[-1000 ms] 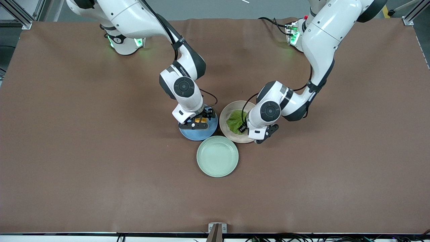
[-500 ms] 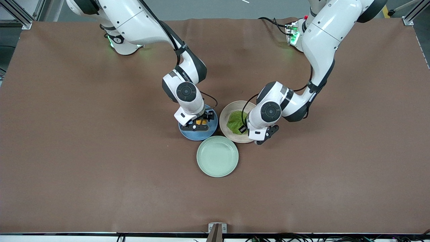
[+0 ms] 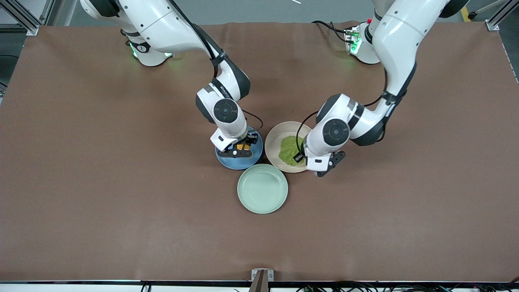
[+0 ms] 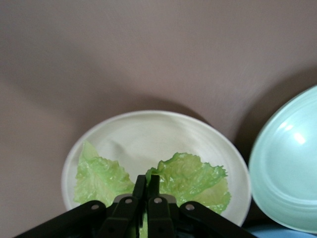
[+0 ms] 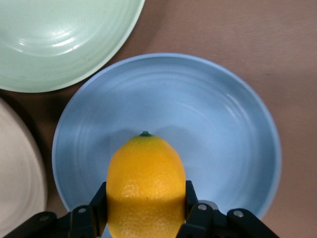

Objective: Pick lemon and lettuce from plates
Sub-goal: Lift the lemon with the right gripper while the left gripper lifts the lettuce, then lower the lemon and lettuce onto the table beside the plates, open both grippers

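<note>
Brown matting covers the table in the front view, where three round shallow plates are clustered at its middle. The blue plate is partly hidden by the right gripper, the beige plate by the left gripper; the glossy mint-green plate lies nearest the camera.

From the left wrist, the crinkled lettuce is seen pinched between closed fingers over the beige plate, its lower edge cut off.

From the right wrist, the dimpled oval lemon is clamped between two fingers over the ridged blue plate.
</note>
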